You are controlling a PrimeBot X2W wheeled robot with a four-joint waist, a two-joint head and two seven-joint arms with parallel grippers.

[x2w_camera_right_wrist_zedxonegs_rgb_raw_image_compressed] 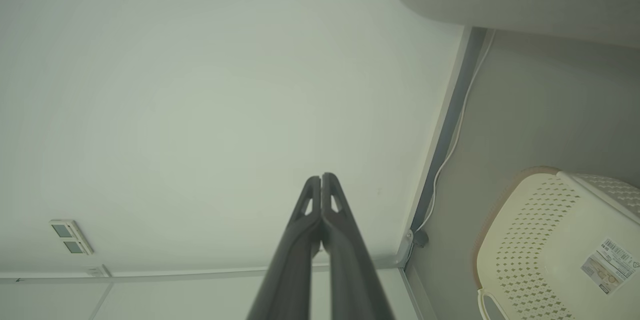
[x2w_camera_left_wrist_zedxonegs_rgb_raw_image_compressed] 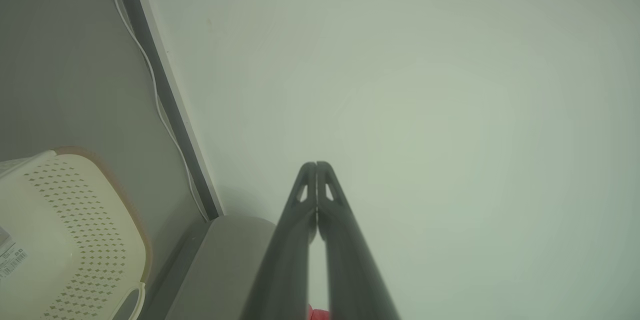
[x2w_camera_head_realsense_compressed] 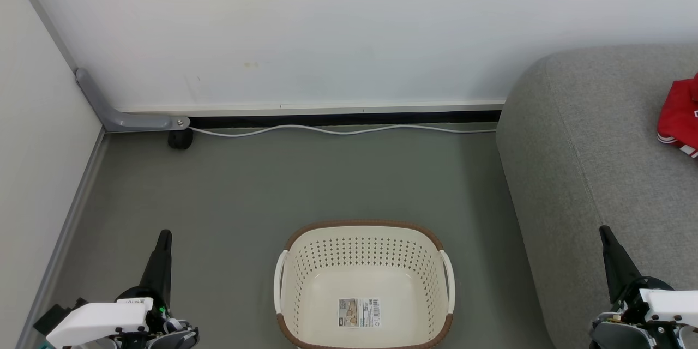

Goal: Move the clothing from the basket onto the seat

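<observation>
The pale wall stands ahead of both pairs of jaws, well beyond their tips, and the grey-green floor spreads from it back toward them. The seat, a light grey sofa with a rounded end, lies around and beyond the right gripper, whose dark fingers show against its fabric in the head view. The basket stands upright on the floor between the two grippers, apart from both and near the seat's edge. The clothing, a red bundle with white stripe trim, rests on the seat well ahead of the right jaws and off to their right, well apart from the basket. The left gripper hovers over bare floor at the basket's left. Both pairs of jaws are clenched, fingertips pressed together, grasping nothing. A thin white cable runs along the foot of the wall, ahead of both sets of tips. A label sticker lies on the basket's base.
</observation>
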